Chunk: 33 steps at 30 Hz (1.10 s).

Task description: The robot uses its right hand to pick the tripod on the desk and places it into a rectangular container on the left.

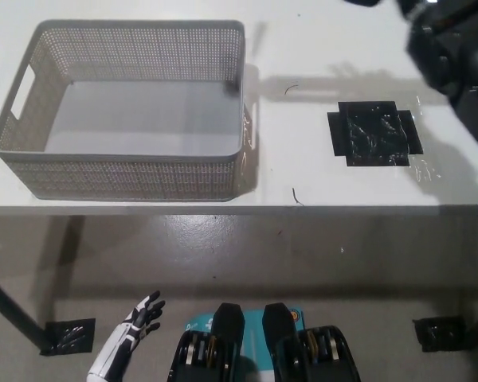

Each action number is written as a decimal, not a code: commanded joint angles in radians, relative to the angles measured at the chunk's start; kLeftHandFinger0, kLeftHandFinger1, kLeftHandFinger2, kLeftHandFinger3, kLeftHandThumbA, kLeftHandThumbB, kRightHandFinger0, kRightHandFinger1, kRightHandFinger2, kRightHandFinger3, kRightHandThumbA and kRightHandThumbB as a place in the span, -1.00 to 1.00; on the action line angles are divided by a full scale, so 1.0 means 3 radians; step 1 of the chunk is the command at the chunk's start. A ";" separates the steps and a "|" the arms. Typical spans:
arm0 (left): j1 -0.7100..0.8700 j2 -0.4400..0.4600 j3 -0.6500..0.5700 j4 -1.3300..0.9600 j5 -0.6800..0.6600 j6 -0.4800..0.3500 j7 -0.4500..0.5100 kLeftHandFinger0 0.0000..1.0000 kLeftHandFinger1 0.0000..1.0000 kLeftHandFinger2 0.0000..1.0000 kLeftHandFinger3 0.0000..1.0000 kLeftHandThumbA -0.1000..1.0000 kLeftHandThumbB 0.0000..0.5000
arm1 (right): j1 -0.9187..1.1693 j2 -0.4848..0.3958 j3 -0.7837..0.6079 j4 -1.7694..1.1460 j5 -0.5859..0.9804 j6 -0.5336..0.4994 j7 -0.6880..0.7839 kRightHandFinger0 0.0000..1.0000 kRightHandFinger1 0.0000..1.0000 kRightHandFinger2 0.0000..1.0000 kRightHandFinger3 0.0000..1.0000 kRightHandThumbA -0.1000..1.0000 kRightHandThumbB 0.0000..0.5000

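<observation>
Head view: a grey perforated rectangular container [127, 111] sits on the white table [303, 171] at the left, its inside bare, with a cut-out handle in its left end wall. To its right, apart from it, a patch of black tape [373, 133] lies flat on the table, glossy and wrinkled. Two short dark scraps lie on the tabletop, one near the front edge and one beyond the container's right corner. The black right arm [454, 56] reaches in at the upper right above the table; its hand runs past the top edge, so whether the fingers are clenched or released cannot be told. A small dark shape at the top edge may be part of the tripod [361, 2], too little to be sure; a long shadow falls on the table beneath it. Nothing stands between arm and container. The white left hand [143, 312] rests low at the lower left, over the floor, fingers spread and holding nothing.
</observation>
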 commanded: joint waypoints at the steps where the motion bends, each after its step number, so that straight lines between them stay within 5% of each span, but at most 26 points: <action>1: 0.0001 0.0066 -0.0002 -0.0017 -0.0055 -0.0173 -0.0079 1.00 1.00 1.00 1.00 1.00 1.00 | -0.0392 0.0226 0.0057 -0.0056 -0.0270 -0.0107 -0.0019 -1.00 -0.99 0.05 -0.36 -1.00 0.30; 4: -0.0003 0.0063 -0.0008 0.0012 -0.0047 -0.0191 -0.0083 1.00 1.00 1.00 1.00 1.00 1.00 | -0.0424 0.0415 0.0161 0.0036 -0.0376 -0.0024 0.0099 -1.00 -1.00 -0.01 -0.35 -1.00 0.27; 5: 0.0006 0.0059 -0.0009 -0.0001 -0.0042 -0.0179 -0.0078 1.00 1.00 1.00 1.00 1.00 1.00 | -0.0431 0.0509 0.0192 0.0102 -0.0393 -0.0026 0.0100 -1.00 -1.00 -0.01 -0.32 -1.00 0.49; 10: 0.0021 0.0054 0.0000 -0.0059 -0.0039 -0.0115 -0.0079 1.00 1.00 1.00 1.00 1.00 1.00 | -0.0519 0.0732 0.0422 0.0431 -0.0591 -0.0074 0.0129 -1.00 -1.00 -0.20 -0.37 -1.00 0.42; 13: 0.0015 0.0060 -0.0008 -0.0057 -0.0002 -0.0127 -0.0065 1.00 1.00 1.00 1.00 1.00 1.00 | -0.0585 0.0877 0.0579 0.0794 -0.0701 -0.0066 -0.0044 -1.00 -1.00 -0.49 -0.21 -1.00 0.44; 17: 0.0016 0.0041 -0.0022 -0.0059 0.0018 -0.0135 -0.0058 1.00 1.00 1.00 1.00 1.00 1.00 | -0.0621 0.1012 0.0751 0.1197 -0.0789 -0.0080 -0.0194 -1.00 -1.00 -0.58 0.02 -1.00 0.45; 20: 0.0015 0.0048 -0.0024 -0.0066 0.0018 -0.0131 -0.0067 1.00 1.00 1.00 1.00 1.00 1.00 | -0.0598 0.1113 0.0928 0.1485 -0.0935 0.0091 -0.0490 -1.00 -1.00 -0.85 -0.17 -0.96 0.58; 22: 0.0005 0.0060 -0.0033 -0.0080 0.0053 -0.0118 -0.0057 1.00 1.00 1.00 1.00 1.00 1.00 | -0.0592 0.1164 0.1018 0.1623 -0.0983 0.0191 -0.0441 -1.00 -1.00 -0.91 -0.11 -0.87 0.49; 24: -0.0002 0.0072 -0.0036 -0.0087 0.0068 -0.0117 -0.0058 1.00 1.00 1.00 1.00 1.00 1.00 | -0.0586 0.1194 0.0987 0.1690 -0.0920 0.0223 -0.0410 -1.00 -0.99 -0.77 0.13 -0.69 0.59; 25: -0.0007 0.0075 -0.0035 -0.0088 0.0053 -0.0122 -0.0072 1.00 1.00 1.00 1.00 1.00 1.00 | -0.0571 0.1202 0.0923 0.1705 -0.0854 0.0225 -0.0405 -0.69 -0.44 -0.27 0.52 -0.60 0.60; 26: -0.0018 0.0081 -0.0035 -0.0072 0.0054 -0.0139 -0.0077 1.00 1.00 1.00 1.00 1.00 1.00 | -0.0539 0.1212 0.0755 0.1665 -0.0697 0.0298 -0.0263 0.97 1.00 1.00 1.00 0.14 0.78; 28: -0.0026 0.0077 -0.0035 -0.0071 0.0043 -0.0141 -0.0086 1.00 1.00 1.00 1.00 1.00 1.00 | -0.0548 0.1192 0.0678 0.1603 -0.0680 0.0323 -0.0156 1.00 1.00 1.00 1.00 0.60 0.99; 33: -0.0044 0.0083 -0.0049 -0.0032 0.0032 -0.0169 -0.0125 1.00 1.00 1.00 1.00 1.00 1.00 | -0.0622 0.1104 0.0442 0.1464 -0.0611 0.0232 -0.0001 1.00 1.00 1.00 1.00 0.88 0.89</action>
